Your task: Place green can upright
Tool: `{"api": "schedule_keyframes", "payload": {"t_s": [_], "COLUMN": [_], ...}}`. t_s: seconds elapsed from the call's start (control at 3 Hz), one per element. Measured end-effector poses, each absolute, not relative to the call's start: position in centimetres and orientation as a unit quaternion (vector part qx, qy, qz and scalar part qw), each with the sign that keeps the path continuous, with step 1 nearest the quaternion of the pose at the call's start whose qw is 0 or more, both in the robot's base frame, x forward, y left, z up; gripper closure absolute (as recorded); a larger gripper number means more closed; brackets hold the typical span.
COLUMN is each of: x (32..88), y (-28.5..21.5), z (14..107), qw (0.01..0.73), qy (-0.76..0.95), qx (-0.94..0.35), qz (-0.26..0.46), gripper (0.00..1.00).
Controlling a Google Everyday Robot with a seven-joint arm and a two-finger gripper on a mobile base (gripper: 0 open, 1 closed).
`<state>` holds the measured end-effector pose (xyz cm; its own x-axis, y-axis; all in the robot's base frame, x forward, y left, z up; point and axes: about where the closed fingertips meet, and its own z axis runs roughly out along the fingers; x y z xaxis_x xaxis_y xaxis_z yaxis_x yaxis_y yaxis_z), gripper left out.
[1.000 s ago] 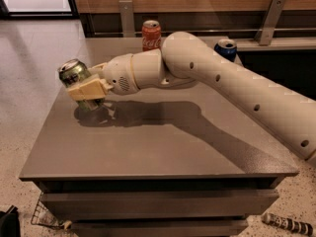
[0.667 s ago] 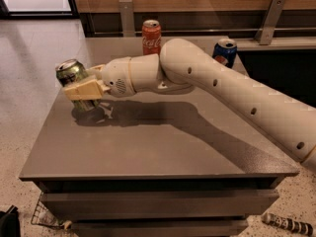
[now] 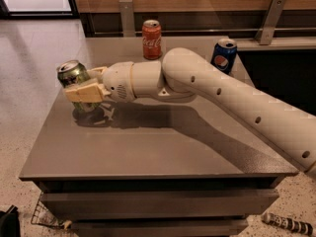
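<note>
Now, on the near-left part of the bench (image 3: 148,147), the gripper (image 3: 81,89) holds the green can (image 3: 74,74). Its jaws are clamped on the can's sides. The can is almost standing up, with its silver top up, leaning a little away from the arm. Its bottom looks very close to the bench top, right over its own dark shadow, but I cannot tell if it touches.

A second ago the can was in nearly the same spot, so it has hardly moved. What has changed is the big white arm (image 3: 237,102) behind it, which has sunk a bit lower. Farther back, the blue can (image 3: 224,56) now shows more above the arm. The red can (image 3: 151,39) stands at the far edge, as before.

I think the green can is being set down. The next job is to let go gently so it does not tip.
</note>
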<state>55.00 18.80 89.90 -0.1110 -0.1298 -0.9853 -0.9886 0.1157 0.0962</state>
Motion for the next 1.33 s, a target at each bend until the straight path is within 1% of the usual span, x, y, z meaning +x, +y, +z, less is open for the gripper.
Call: {"api": "schedule_keyframes", "payload": {"t_s": [0.67,1.0,1.33], "x": [55.2,55.9,55.9], "y": [17.8,17.7,17.8], "z": [88.1,87.1,86.9], "qw": [0.509,0.501,0.499], "qy": [0.574,0.586,0.587], "qx": [-0.477,-0.475,-0.475], "qz": [0.428,0.425,0.425], "gripper": [1.00,1.00,0.85]}}
